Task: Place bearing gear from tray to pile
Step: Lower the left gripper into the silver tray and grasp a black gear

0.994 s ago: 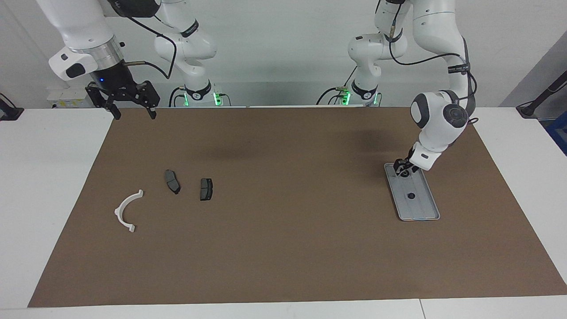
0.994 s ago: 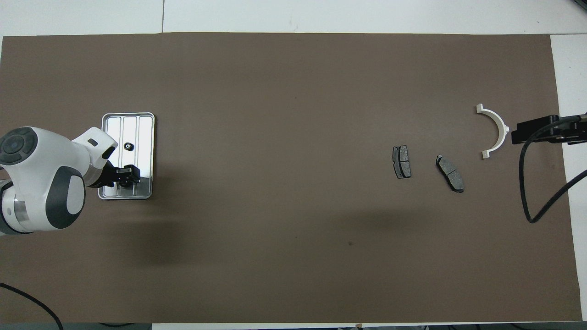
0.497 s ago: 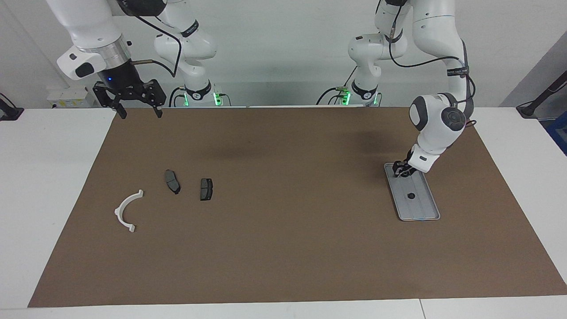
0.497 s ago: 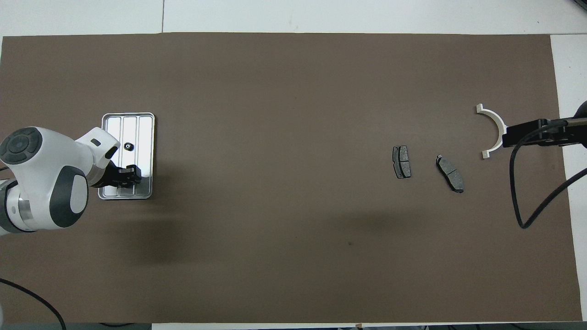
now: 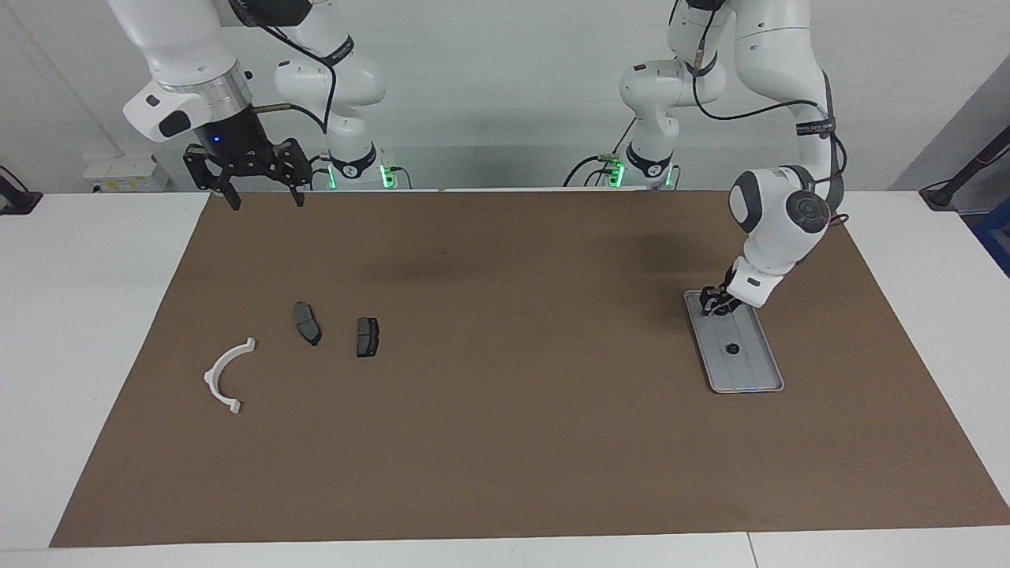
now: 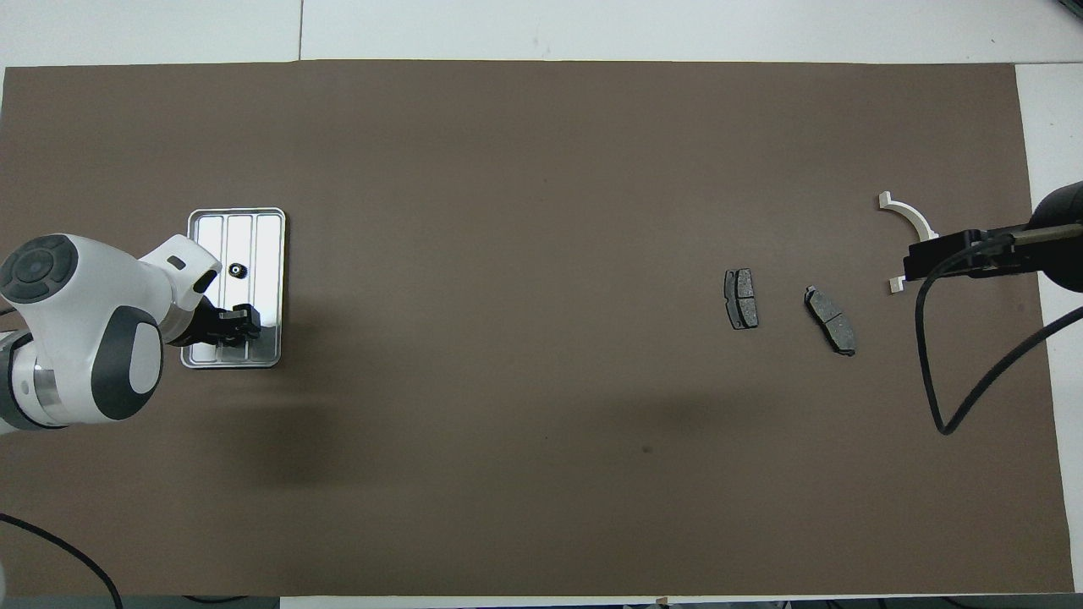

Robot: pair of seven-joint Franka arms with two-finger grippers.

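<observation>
The silver tray (image 5: 750,371) (image 6: 241,220) lies at the left arm's end of the table. One small dark bearing gear (image 5: 732,348) (image 6: 237,271) rests near its middle. My left gripper (image 5: 716,306) (image 6: 235,328) is down in the tray's end nearer the robots, its fingers drawn in on another small dark bearing gear. The pile lies at the right arm's end: a white bracket (image 5: 225,375) (image 6: 905,209) and two brake pads (image 5: 307,323) (image 5: 367,336). My right gripper (image 5: 267,201) (image 6: 931,258) hangs open and high over the mat's end near the pile; from overhead it covers part of the bracket.
A brown mat (image 5: 505,410) covers most of the white table. The two brake pads (image 6: 741,299) (image 6: 830,320) lie apart from each other. A black cable (image 6: 956,397) loops from the right arm over the mat near the pile.
The left gripper's fingers have closed in at the tray's end. The right gripper has drifted toward the middle of the table, now covering more of the bracket from overhead.
</observation>
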